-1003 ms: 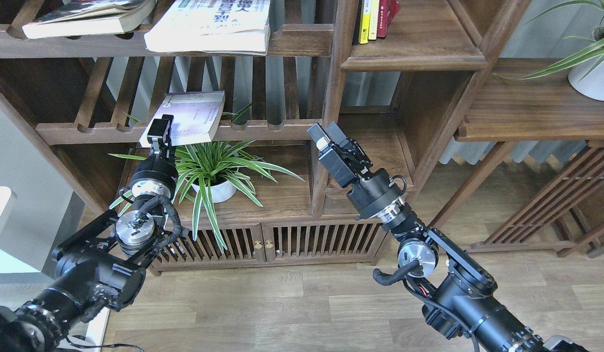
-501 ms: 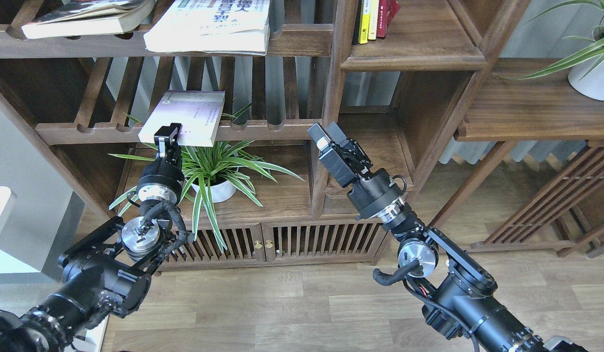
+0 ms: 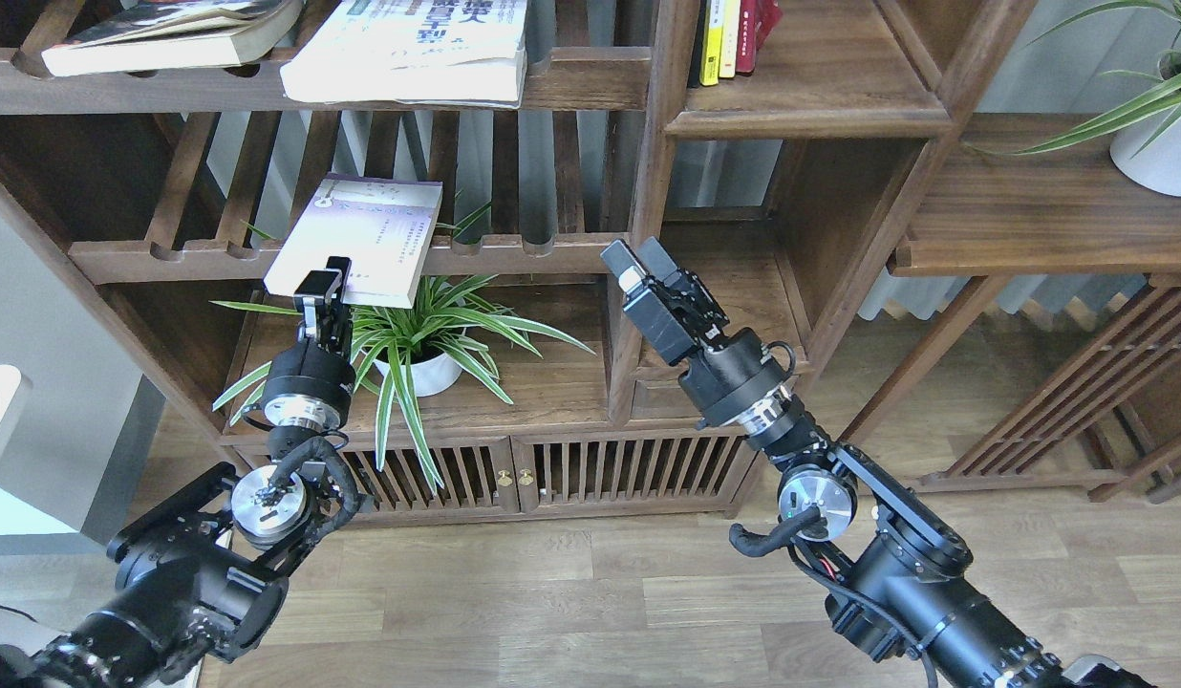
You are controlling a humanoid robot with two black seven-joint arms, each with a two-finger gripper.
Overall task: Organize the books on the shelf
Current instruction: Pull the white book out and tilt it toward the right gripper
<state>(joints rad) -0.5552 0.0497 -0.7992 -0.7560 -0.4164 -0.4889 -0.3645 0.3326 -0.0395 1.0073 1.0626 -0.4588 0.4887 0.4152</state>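
Bookcase [image 3: 801, 119]: dark wood, slatted racks at left.
Lavender book [image 3: 361, 239]: now drawn off the middle rack edge, overhanging the plant [image 3: 418, 334]; extraction under way.
Right gripper [image 3: 638, 263]: idle, fingers parted.
Left gripper [image 3: 323, 287]: closed on the book's near edge, pulled back.

Pale lavender-white book [image 3: 361, 239], dark brown shelf [image 3: 772, 277], black hands.

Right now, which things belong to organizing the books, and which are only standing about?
Job: lavender-white book in the left hand; blue-lettered white book; dark-covered book; solid-floored cubby.
Standing about: spider plant; second potted plant; yellow and red spines; right hand.
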